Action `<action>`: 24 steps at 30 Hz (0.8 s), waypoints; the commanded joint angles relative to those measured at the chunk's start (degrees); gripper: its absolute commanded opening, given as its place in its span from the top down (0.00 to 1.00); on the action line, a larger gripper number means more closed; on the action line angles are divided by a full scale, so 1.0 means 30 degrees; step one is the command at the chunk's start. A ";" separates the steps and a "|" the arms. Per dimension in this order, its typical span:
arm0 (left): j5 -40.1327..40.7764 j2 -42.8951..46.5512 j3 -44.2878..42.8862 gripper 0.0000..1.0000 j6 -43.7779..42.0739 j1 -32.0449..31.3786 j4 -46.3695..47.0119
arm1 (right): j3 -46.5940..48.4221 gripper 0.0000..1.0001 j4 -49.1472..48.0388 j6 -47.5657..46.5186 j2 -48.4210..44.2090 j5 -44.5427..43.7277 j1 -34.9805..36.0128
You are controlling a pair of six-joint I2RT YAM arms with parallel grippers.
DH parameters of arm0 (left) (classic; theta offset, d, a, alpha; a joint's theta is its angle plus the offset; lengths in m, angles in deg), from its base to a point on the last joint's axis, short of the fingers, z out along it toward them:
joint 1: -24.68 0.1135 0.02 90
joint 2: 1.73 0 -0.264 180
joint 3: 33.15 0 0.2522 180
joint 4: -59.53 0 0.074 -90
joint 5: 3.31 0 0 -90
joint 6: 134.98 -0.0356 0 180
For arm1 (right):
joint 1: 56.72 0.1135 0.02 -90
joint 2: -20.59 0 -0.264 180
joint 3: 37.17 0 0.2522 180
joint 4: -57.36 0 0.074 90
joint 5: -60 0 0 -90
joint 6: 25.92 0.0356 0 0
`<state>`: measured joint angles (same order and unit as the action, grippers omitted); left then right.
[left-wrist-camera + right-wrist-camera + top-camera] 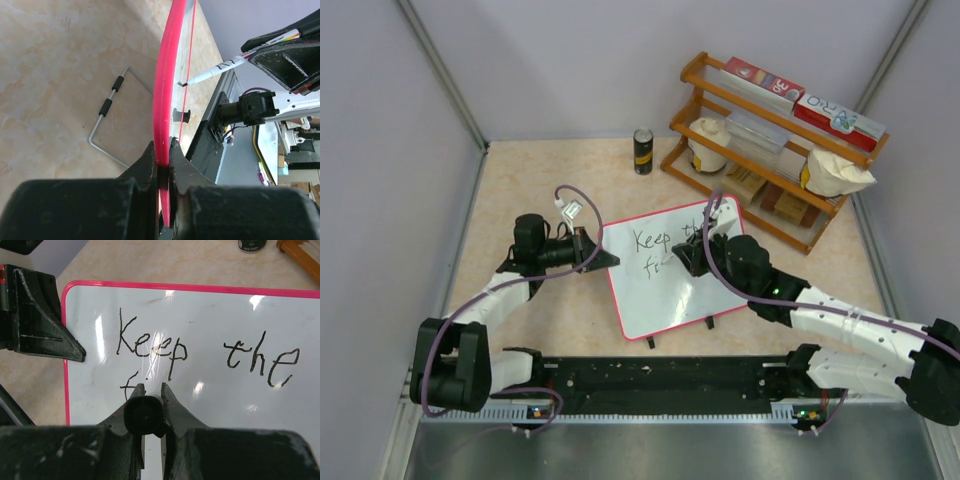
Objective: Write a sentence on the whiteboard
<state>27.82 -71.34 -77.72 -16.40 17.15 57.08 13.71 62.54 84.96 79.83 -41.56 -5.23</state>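
Note:
The whiteboard (665, 290) lies tilted on the table, glossy white with a red-pink rim. The sentence (200, 352) reads "Keep the" on the first line, with "f" and an i-dot below it. My left gripper (165, 155) is shut on the whiteboard's left rim (164, 90). My right gripper (150, 390) is shut on a black-capped marker (144, 414), tip down by the second line. In the left wrist view the marker (240, 57) slants toward the board face, its tip close to it. In the top view the right gripper (695, 255) hides part of "the".
A wooden rack (775, 150) with red-and-white boxes, jars and packets stands at the back right. A dark can (643, 151) stands behind the board. A metal wire stand (112, 117) lies under the board. Two black clips (680, 330) sit on its near edge.

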 commanded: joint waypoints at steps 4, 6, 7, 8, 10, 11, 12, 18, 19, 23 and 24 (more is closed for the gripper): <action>0.1987 -0.0002 0.0308 1.00 -0.2202 0.0049 -0.0811 | -0.0333 1.00 -0.0305 0.0187 0.0204 -0.0281 -0.0081; 0.1958 -0.0031 0.0279 1.00 -0.2202 0.0049 -0.0811 | -0.0538 1.00 -0.0217 0.0187 0.0000 -0.0193 -0.0081; 0.1987 -0.0002 0.0308 1.00 -0.2202 0.0049 -0.0782 | -0.0626 1.00 -0.0188 0.0129 -0.0089 -0.0106 -0.0081; 0.1958 -0.0002 0.0308 1.00 -0.2202 0.0049 -0.0811 | -0.0743 1.00 -0.0158 0.0128 -0.0148 -0.0076 -0.0081; 0.1958 0.0056 0.0279 1.00 -0.2173 0.0049 -0.0811 | -0.0890 1.00 -0.0100 0.0099 -0.0353 0.0071 -0.0081; 0.1958 0.0028 0.0308 1.00 -0.2172 0.0049 -0.0811 | -0.1006 1.00 -0.0070 0.0070 -0.0411 0.0129 -0.0081; 0.1958 -0.0002 0.0308 1.00 -0.2172 0.0049 -0.0811 | -0.1065 1.00 -0.0041 0.0099 -0.0441 0.0188 -0.0081; 0.1958 0.0057 0.0279 1.00 -0.2172 0.0049 -0.0811 | -0.1505 1.00 -0.0099 0.0099 -0.0792 0.0335 -0.0081; 0.1958 0.0028 0.0279 1.00 -0.2172 0.0049 -0.0811 | -0.1506 1.00 -0.0099 0.0128 -0.0706 0.0364 -0.0081; 0.1958 0.0027 0.0279 1.00 -0.2172 0.0049 -0.0811 | -0.1331 1.00 -0.0274 0.0070 -0.0530 0.0306 -0.0081; 0.1958 -0.0002 0.0308 1.00 -0.2172 0.0049 -0.0811 | -0.1301 1.00 -0.0304 0.0041 -0.0471 0.0248 -0.0052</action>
<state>27.87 -71.34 -77.72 -16.40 17.15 56.86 10.30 60.47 85.77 77.93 -39.92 -5.23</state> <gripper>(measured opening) 0.069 0.091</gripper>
